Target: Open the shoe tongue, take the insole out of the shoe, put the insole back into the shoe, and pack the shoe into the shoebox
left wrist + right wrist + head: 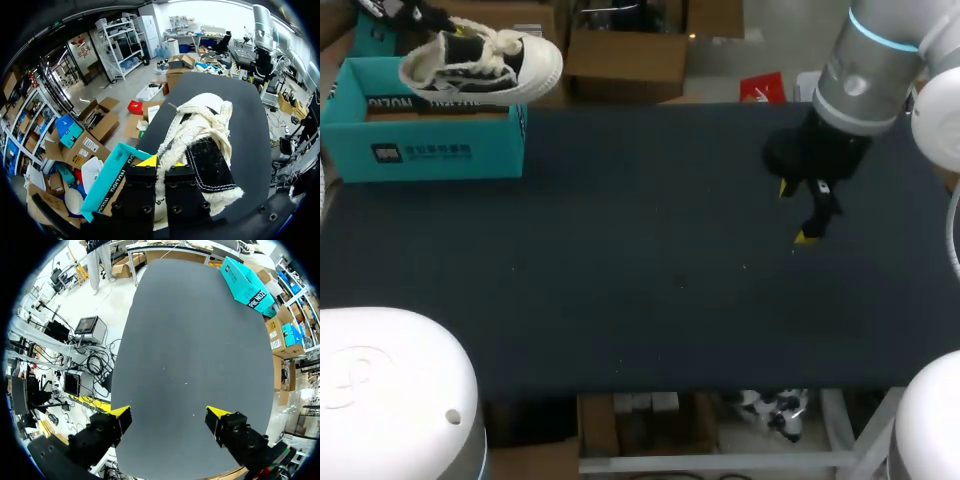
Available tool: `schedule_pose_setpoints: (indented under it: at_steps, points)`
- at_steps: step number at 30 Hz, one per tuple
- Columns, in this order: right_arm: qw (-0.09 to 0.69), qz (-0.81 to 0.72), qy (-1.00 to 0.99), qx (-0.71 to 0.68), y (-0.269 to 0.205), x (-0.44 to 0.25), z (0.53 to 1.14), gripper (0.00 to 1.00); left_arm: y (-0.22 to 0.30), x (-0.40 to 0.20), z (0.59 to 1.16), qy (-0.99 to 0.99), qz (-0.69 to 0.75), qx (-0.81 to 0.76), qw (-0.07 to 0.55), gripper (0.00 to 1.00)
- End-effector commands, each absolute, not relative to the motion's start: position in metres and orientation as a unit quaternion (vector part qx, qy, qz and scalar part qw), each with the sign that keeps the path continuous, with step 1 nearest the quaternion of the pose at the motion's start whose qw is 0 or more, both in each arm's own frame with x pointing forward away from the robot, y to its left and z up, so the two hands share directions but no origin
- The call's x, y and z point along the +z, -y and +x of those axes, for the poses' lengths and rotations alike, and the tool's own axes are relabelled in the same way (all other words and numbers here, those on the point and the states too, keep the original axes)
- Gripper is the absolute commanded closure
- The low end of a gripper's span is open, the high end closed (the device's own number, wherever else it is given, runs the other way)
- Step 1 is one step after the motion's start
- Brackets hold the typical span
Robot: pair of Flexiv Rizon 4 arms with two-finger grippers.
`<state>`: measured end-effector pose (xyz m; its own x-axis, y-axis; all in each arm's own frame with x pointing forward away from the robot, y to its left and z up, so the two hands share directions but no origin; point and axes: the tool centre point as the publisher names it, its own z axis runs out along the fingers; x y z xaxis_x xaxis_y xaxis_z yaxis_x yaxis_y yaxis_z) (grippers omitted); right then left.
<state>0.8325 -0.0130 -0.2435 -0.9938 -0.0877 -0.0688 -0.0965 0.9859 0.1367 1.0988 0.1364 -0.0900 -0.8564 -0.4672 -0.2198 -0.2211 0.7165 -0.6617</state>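
A cream and black canvas shoe (480, 65) hangs just above the open teal shoebox (420, 150) at the table's far left corner, toe pointing right. My left gripper (445, 30) is shut on the shoe's collar. In the left wrist view the shoe (205, 135) hangs ahead of the shut gripper (161, 162), with the shoebox (107, 180) beside and below it. The insole is hidden. My right gripper (796, 212) hovers open and empty over the right half of the table. From the right wrist view, that gripper (169, 414) is far from the shoebox (247, 285).
The dark table top (640, 270) stretches between the box and the right arm, with only small specks on it. The shoebox stands against the table's far left edge.
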Motion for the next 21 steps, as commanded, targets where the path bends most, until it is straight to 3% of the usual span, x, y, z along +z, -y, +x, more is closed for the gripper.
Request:
schedule_pose_setpoints:
  at_steps: [1, 14, 21]
  points:
    - [0.03, -0.046, -0.996, 0.068, 0.012, -0.243, 0.833, 0.0, -0.174, -0.095, 1.132, -0.915, -0.175, -0.344, 0.117, 1.0]
    - [0.03, -0.046, -0.996, 0.068, 0.012, -0.243, 0.833, 0.0, -0.276, -0.124, 1.179, -0.902, -0.243, -0.336, 0.123, 1.0]
    - [0.03, -0.046, -0.996, 0.068, 0.012, -0.243, 0.833, 0.0, -0.31, -0.17, 1.187, -0.907, -0.263, -0.309, 0.11, 1.0]
